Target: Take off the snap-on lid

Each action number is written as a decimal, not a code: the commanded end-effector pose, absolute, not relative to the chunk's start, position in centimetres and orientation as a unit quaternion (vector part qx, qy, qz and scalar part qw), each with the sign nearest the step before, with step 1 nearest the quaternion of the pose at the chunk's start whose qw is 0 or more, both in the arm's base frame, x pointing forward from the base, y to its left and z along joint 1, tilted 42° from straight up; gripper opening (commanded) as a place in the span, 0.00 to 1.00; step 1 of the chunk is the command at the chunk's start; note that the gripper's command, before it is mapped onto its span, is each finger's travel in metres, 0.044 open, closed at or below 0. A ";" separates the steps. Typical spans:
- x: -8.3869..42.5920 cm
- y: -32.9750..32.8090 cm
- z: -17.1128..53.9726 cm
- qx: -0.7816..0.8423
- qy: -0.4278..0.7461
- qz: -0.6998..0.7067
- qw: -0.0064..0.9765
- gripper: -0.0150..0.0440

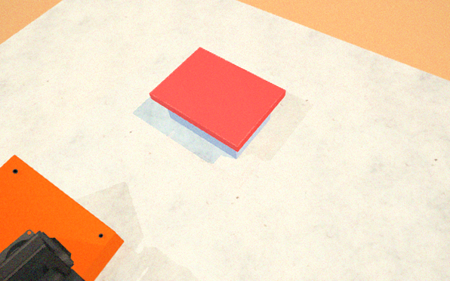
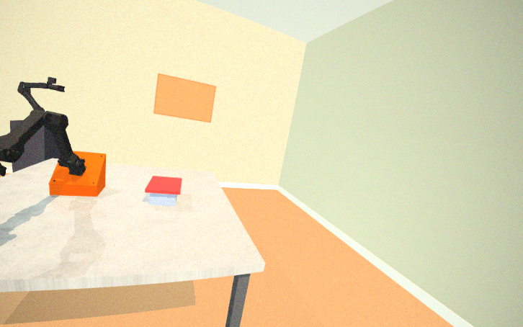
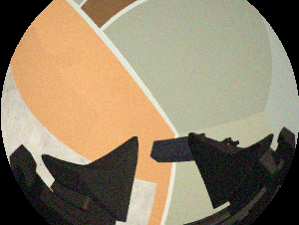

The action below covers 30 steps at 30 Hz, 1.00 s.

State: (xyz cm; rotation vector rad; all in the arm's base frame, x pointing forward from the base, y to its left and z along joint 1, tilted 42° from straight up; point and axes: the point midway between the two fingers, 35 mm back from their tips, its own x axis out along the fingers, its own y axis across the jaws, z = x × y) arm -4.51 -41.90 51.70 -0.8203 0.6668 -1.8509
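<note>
A red lid [image 1: 219,97] [image 2: 163,184] sits flat on top of the light blue storage box [image 1: 230,151] [image 2: 162,200]. The lid overhangs the box walls. The box stands on the pale table [image 1: 349,188] [image 2: 173,238]. My gripper [image 3: 162,139] is partly open, with a gap between its two dark fingers and nothing held. It is well away from the lid and box, neither of which shows in the wrist view. The arm reaches toward the left edge in the exterior view; whether the gripper itself shows there is unclear.
An orange block [image 1: 33,201] [image 2: 77,189] with dark screw holes stands on the table beside the box, with part of the black arm over it. A dark pedestal [image 2: 32,148] [image 3: 171,150] with another small arm [image 2: 38,85] stands beyond the table.
</note>
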 end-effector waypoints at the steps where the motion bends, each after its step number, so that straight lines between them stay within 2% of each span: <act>1: 0.8 -42.0 49.6 -0.295 0.214 -0.746 0.558 0.65; 10: 14.2 -39.2 44.9 -0.186 0.105 -0.671 0.710 0.65; 12: 15.2 -38.8 44.5 -0.175 0.097 -0.664 0.720 0.65; 20: 25.6 -32.2 39.0 -0.034 0.032 -0.576 0.816 0.65; 30: 33.3 -22.4 31.5 0.114 0.024 -0.478 0.871 0.65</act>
